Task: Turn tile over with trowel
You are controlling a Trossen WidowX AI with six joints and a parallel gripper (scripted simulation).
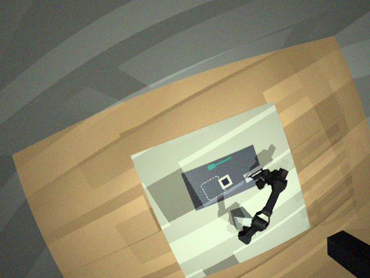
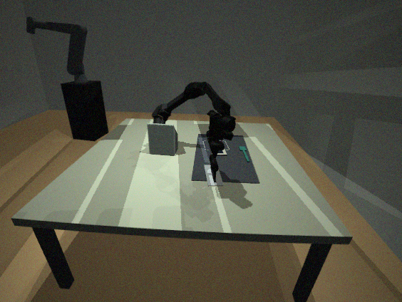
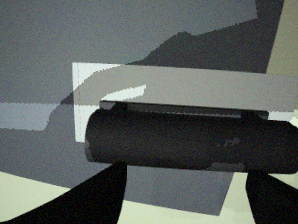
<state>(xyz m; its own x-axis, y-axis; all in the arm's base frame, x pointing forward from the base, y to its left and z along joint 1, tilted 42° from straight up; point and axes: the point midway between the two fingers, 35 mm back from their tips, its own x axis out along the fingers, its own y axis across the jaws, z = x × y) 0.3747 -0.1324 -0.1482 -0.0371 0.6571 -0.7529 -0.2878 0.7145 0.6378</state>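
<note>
The trowel (image 1: 248, 178) (image 2: 209, 170) (image 3: 150, 137), with a flat pale blade and thick black handle, lies at the mat's right end in the top view. My gripper (image 1: 254, 175) (image 2: 214, 179) (image 3: 186, 175) is open just above it. In the wrist view the handle runs crosswise past both fingertips, not gripped between them. The tile (image 1: 221, 184) (image 2: 222, 154), dark-centred with a cream square border, lies flat on the dark mat (image 1: 243, 157) (image 2: 232, 172) (image 3: 30, 60), at the edge of the dashed outline (image 1: 209, 199). In the exterior view the arm partly hides the tile and outline.
A teal spatula-like tool (image 1: 211, 166) (image 2: 243, 148) lies along the mat's far long side in the top view. A grey upright block (image 2: 162, 139) stands near my arm's base. Another arm stands on a black pedestal (image 2: 85, 110) off the table.
</note>
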